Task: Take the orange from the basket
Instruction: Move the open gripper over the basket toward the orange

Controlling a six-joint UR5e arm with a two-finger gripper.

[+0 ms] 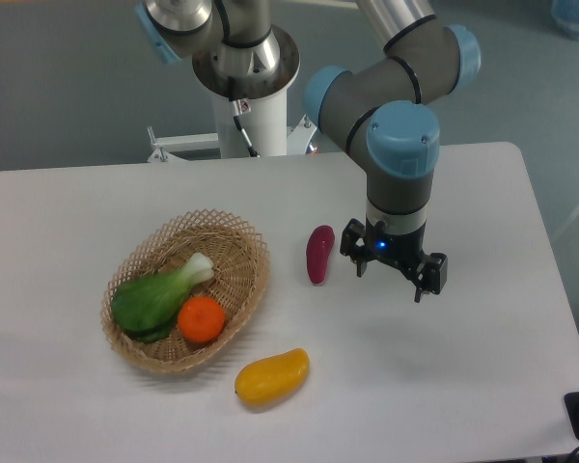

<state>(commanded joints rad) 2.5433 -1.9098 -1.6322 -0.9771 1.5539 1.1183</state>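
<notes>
In basket (234,234), orange (202,319) lies well apart from claw (389,280); claw spread, holding nothing.

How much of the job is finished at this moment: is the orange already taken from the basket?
Nothing looks done yet. The orange lies in the basket beside the green vegetable. The gripper hangs empty and open above the table, to the right of the purple vegetable, away from the basket. Reaching, grasping and lifting are all left.

orange (202,319) in basket (239,236), right of vegetable (152,299) | tool (390,272) well right of basket
</notes>
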